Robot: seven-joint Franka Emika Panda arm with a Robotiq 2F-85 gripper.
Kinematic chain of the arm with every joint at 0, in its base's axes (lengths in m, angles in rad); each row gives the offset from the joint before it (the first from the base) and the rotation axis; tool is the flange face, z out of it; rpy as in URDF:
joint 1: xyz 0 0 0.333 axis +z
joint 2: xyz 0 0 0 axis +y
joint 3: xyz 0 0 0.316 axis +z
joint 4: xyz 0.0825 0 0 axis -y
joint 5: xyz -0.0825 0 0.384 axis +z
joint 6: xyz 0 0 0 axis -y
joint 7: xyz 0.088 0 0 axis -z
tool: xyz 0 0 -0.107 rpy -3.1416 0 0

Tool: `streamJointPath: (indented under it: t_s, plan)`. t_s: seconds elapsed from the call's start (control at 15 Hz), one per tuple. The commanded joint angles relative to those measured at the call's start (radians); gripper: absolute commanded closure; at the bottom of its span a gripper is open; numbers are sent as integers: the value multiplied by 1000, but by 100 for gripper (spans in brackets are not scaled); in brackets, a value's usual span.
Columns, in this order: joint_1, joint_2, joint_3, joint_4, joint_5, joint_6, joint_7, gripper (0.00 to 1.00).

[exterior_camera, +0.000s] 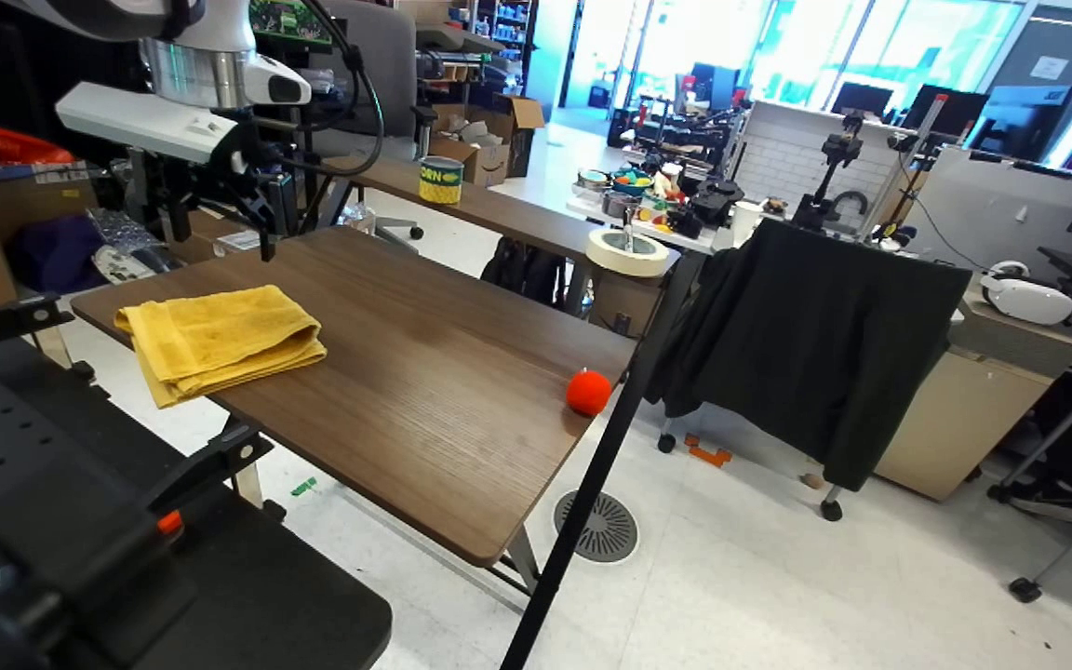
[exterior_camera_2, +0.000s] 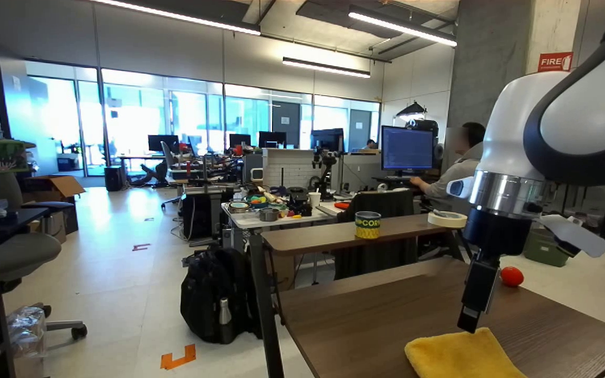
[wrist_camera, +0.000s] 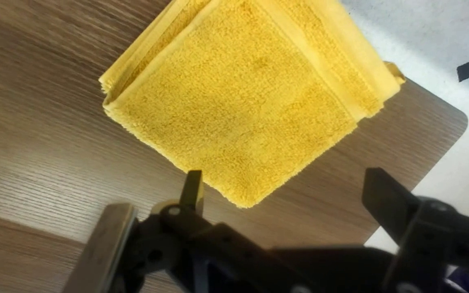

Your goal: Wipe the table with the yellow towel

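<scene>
One yellow towel (exterior_camera: 220, 340) lies folded roughly square near a corner of the dark brown table (exterior_camera: 424, 391), part of it hanging past the edge. Near the towel, above the table, hovers the gripper (wrist_camera: 283, 179), its two fingers (wrist_camera: 385, 195) standing wide apart; in the wrist view the towel's nearest corner shows between them, closer to one. The arm (exterior_camera_2: 510, 126) reaches in from overhead, its end turned down, so the fingers point at the table, leaning a little in an exterior view. There the fingertips (exterior_camera_2: 469, 321) overlap the towel's edge, so how high they stand over it is hard to judge. At the table's opposite end sits an orange-red ball (exterior_camera: 588, 393), close to the edge. Along one long side runs a raised shelf (exterior_camera: 513, 214) bearing a corn can (exterior_camera: 441, 181) and a roll of tape (exterior_camera: 627, 263).
</scene>
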Motion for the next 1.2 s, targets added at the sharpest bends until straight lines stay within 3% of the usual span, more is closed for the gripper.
streamJointPath:
  t_s: [0.0,0.67,0.73,0.87,1.13]
  plan:
    - [-10,1,6,3,-9,-2,9,0]
    - [-14,1,5,3,-8,-2,11,0]
    - [28,30,-60,-12,-55,58,49,0]
    - [56,98,-123,-18,-99,187,88,0]
    - [55,237,-127,13,-100,268,115,0]
